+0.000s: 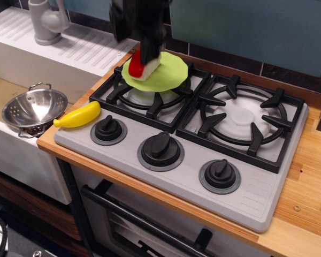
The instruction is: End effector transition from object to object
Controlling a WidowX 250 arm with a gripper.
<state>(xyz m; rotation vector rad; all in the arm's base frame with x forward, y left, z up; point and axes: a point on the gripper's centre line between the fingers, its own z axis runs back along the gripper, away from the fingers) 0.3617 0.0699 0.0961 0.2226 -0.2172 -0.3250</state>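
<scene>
My black gripper [148,55] hangs motion-blurred at the top of the view, just above the back left burner. Its narrow fingers [151,49] point down over a red and white toy piece [140,67]. That piece lies on a lime green plate [168,76], which rests on the left burner grate. The fingers look parted and hold nothing. The piece sits free on the plate, and the fingertips are just above its top edge.
A yellow toy banana [77,116] lies at the stove's front left corner. A steel colander [35,110] sits in the sink to the left. A grey faucet [45,21] stands at the back left. Three black knobs [160,150] line the stove front. The right burner [241,115] bears nothing.
</scene>
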